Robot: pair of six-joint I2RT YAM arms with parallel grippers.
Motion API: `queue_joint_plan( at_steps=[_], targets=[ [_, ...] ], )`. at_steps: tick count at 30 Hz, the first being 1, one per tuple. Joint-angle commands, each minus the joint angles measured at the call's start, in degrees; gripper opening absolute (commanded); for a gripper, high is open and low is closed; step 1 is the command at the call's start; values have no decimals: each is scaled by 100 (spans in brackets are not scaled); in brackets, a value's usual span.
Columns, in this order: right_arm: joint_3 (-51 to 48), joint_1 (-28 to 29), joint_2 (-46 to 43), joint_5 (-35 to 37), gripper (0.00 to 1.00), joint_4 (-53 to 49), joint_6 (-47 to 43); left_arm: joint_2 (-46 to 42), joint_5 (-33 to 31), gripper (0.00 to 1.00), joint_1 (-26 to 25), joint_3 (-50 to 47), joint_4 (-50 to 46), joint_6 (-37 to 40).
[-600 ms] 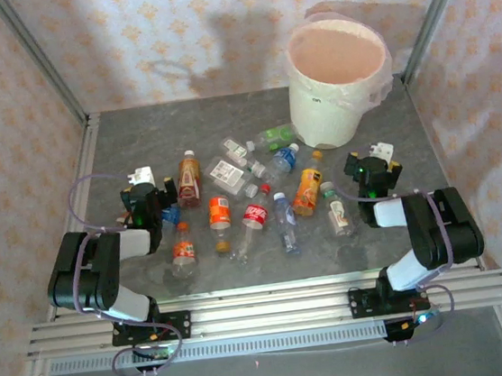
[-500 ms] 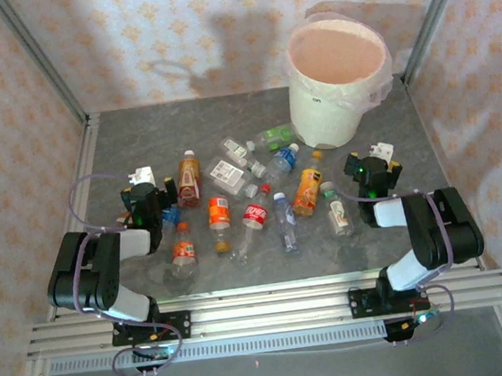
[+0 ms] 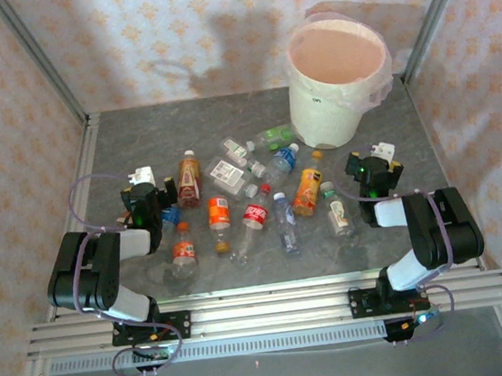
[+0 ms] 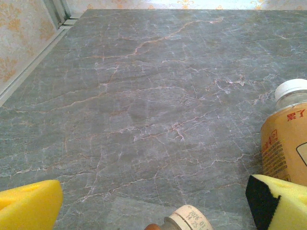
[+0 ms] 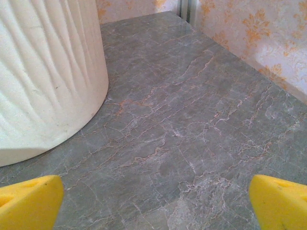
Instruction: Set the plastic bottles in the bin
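Note:
Several plastic bottles lie scattered mid-table: a brown one, an orange-labelled one, a red-labelled one, an orange one and a green one. The bin, a white bucket with a pinkish liner, stands at the back right. My left gripper sits open just left of the brown bottle. In the left wrist view that white-capped bottle lies by the right fingertip, and a cream cap pokes in below. My right gripper is open, with nothing between its fingertips; the bin wall is ahead on its left.
Grey marble tabletop runs bare along the back left. Metal frame posts and patterned walls close in the left, back and right sides. A strip of bare table lies to the right of the bin.

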Motion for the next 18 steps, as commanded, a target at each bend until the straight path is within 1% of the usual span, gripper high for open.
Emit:
queue_joint_plan(
  at_steps=[1,6,7,9,10,11,13,16,18],
  targets=[
    [-4,-19,14,-38,99,92,98,-111,12,100,-7,112,-75,118],
    [-22,-25,-1,-40,99,118,100,-156,33,100,-22,151,-154,150],
    [-15,-25,-16,-29,99,116,95,-249,-6,100,-48,247,-355,180],
    [58,-28,-160,11,99,-122,110,-592,-147,100,-93,649,-1393,104],
    [83,-26,-262,-61,99,-272,92,-767,-87,100,-95,716,-1666,106],
    [118,-17,-348,-91,99,-362,58,-925,44,100,-95,683,-1692,172],
    [279,-17,-642,-127,99,-956,60,-1207,77,100,-104,633,-1771,181],
    [469,-17,-1081,-337,99,-1809,124,-1480,10,100,-104,848,-2228,-86],
    [434,-17,-1443,-460,99,-2106,308,-1656,74,100,-108,1042,-2549,-380]
  ],
)
